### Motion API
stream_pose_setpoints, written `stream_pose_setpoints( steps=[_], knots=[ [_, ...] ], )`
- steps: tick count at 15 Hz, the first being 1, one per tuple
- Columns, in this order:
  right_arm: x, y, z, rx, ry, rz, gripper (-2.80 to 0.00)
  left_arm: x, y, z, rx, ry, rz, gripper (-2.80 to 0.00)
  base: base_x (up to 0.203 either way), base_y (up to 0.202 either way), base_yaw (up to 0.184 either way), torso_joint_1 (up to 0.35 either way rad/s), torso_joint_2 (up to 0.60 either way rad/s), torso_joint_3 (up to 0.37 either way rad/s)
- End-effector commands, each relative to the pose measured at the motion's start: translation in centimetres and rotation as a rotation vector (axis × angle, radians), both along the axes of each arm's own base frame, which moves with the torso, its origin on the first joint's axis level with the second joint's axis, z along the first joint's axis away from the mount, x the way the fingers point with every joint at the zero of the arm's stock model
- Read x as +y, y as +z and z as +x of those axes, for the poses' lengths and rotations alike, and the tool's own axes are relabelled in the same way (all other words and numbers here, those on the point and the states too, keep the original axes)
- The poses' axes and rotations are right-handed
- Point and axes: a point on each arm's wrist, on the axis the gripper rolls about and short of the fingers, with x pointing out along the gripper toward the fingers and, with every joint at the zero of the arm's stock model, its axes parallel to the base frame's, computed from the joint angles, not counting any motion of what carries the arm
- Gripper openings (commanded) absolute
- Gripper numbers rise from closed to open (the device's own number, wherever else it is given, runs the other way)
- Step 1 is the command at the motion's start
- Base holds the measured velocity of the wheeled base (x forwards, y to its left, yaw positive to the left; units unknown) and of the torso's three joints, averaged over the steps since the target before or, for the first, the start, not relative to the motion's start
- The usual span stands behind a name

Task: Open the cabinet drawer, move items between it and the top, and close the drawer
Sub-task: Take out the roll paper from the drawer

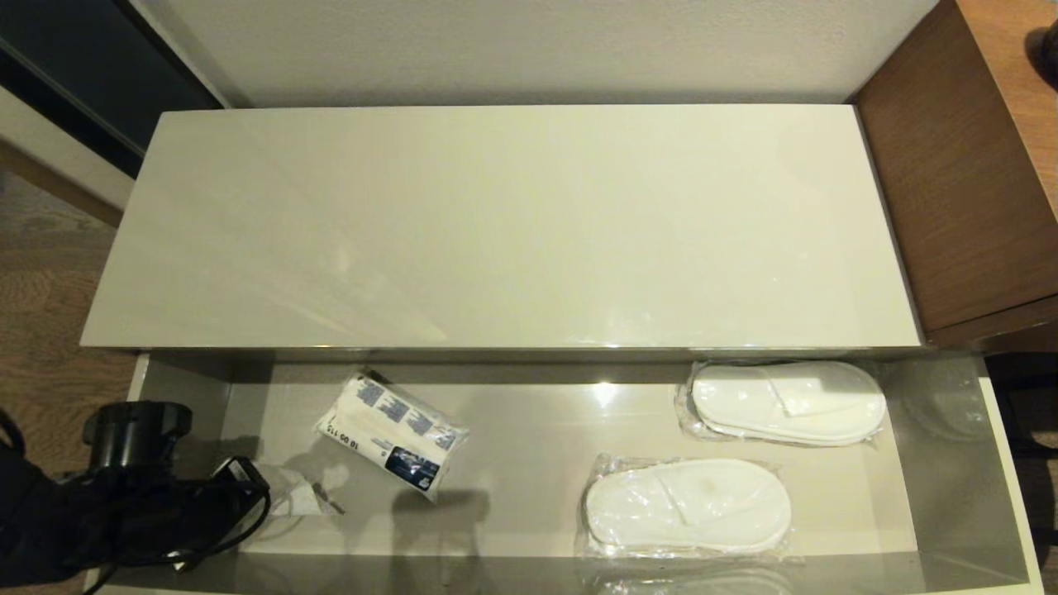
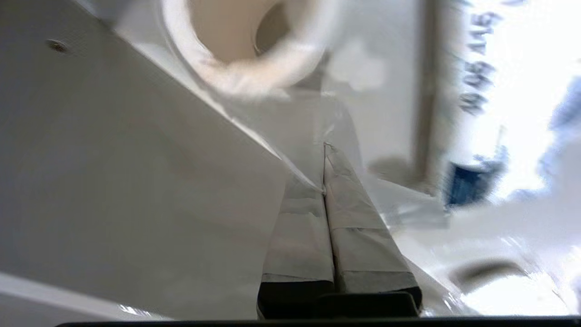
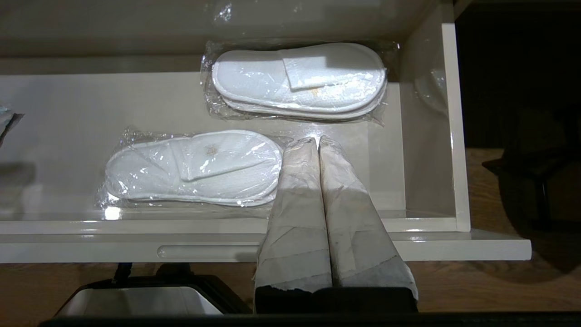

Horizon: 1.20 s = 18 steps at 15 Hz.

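The cabinet drawer (image 1: 950, 463) is pulled out below the glossy beige top (image 1: 512, 231), which is bare. Two packs of white slippers in clear plastic lie in its right half, one at the back (image 1: 785, 402) and one nearer the front (image 1: 686, 504); the right wrist view shows both (image 3: 299, 77) (image 3: 190, 168). The toilet-paper roll (image 2: 236, 77) lies at the drawer's left end, its crumpled white paper (image 1: 297, 496) just ahead of my left arm. My left gripper (image 2: 324, 168) is shut on the thin white paper, low beside the drawer's left wall. My right gripper (image 3: 317, 141) is shut and empty outside the drawer front.
A white packet with blue printing (image 1: 393, 434) lies left of centre in the drawer, close to the left arm. A brown wood-grain desk (image 1: 975, 165) stands against the cabinet's right end. Wooden floor (image 1: 41, 314) shows at the left, a wall behind.
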Motion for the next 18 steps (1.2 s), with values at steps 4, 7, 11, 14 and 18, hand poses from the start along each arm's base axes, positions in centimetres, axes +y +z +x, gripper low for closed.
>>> stream_pose_setpoints(
  steps=[4,7,11,14,18],
  knots=[
    [0.00,-0.01,0.01,0.002,0.000,0.000,-2.80,-0.21,0.28,-0.26,-0.014,-0.010,-0.013,-2.80,0.000,0.000,0.000,0.000,0.00,0.000],
    [0.00,0.00,0.00,0.000,0.000,0.000,-2.80,-0.19,0.22,-0.11,-0.012,-0.010,-0.014,-2.80,0.000,0.000,0.000,0.000,0.00,0.000],
    [0.00,0.00,0.00,0.000,0.000,0.000,-2.80,-0.14,-0.13,0.18,0.004,-0.016,-0.012,-2.80,0.000,0.000,0.000,0.000,0.00,0.000],
    [0.00,0.01,0.01,0.001,0.000,0.000,-2.80,-0.14,-0.17,0.11,0.006,-0.014,-0.007,-2.80,0.000,0.000,0.000,0.000,0.00,0.000],
    [0.00,-0.01,0.01,0.003,0.000,0.000,-2.80,-0.13,-0.01,0.21,-0.008,-0.014,-0.010,0.00,0.000,0.000,0.000,0.000,0.00,0.000]
  ],
)
